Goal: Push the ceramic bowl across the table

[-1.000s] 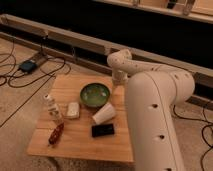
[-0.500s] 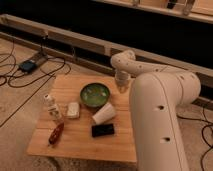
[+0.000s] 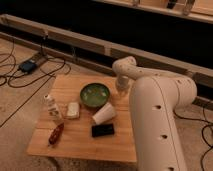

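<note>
The ceramic bowl (image 3: 95,95) sits upright on the far half of the bench (image 3: 82,146), a little right of the middle. Bare wood lies behind it and to its left. The tool (image 3: 120,88) hangs at the end of the white arm (image 3: 131,68), which bends down over the far right corner. That puts the tool just beside the bowl's right rim, low and close to the wood. I cannot tell whether it touches the glaze (the wrist is a pale blur against the bowl's edge), but it is clenched. The position suits a push: a tool set low at the bowl's side can drive it without any grip, and from the right the open way runs leftward across the planks.

The other things limit that path. A white paper cup (image 3: 104,114) lies tipped on its side just near of the bowl, its mouth toward the far right, and it may be touching the rim. A black flat slab (image 3: 102,130) lies nearer again. On the left stand a small white bottle (image 3: 51,106) and a pale block (image 3: 73,110), with a reddish wrapped thing (image 3: 56,134) toward the near left corner. A straight leftward shove would probably pass far of the block and bottle. One angled nearward would take the cup along, which rolls easily. The bowl looks heavy and flat-footed, so I judge it will slide rather than tip.
</note>
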`<state>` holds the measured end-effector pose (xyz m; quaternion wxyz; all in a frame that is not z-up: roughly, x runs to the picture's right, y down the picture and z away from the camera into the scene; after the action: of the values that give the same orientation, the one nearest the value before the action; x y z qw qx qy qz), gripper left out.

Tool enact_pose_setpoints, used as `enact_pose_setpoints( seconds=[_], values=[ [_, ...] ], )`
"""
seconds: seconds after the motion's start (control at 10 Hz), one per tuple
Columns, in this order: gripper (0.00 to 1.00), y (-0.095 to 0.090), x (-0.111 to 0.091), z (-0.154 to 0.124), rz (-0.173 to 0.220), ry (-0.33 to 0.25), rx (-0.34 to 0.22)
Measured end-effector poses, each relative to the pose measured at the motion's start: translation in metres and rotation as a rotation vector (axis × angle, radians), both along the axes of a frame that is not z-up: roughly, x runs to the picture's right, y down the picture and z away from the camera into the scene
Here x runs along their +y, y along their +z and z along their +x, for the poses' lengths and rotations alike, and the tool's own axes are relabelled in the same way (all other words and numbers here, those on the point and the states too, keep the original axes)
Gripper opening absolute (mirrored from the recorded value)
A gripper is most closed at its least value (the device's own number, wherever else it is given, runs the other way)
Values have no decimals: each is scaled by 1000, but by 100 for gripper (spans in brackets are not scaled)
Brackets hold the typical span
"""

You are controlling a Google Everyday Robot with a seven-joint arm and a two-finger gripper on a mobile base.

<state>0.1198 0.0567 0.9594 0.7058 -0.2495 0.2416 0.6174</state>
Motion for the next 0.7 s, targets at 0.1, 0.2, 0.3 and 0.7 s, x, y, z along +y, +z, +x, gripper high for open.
enact_pose_setpoints(
  seconds=[0.1, 0.2, 0.3, 0.7],
  values=[
    [0, 1, 2, -4, -6, -8, -2],
    [0, -2, 3, -17, -7, -17, -4],
    [0, -5, 3, -28, -8, -26, -3],
    [0, -10, -2, -100, 5, -80, -4]
  ],
)
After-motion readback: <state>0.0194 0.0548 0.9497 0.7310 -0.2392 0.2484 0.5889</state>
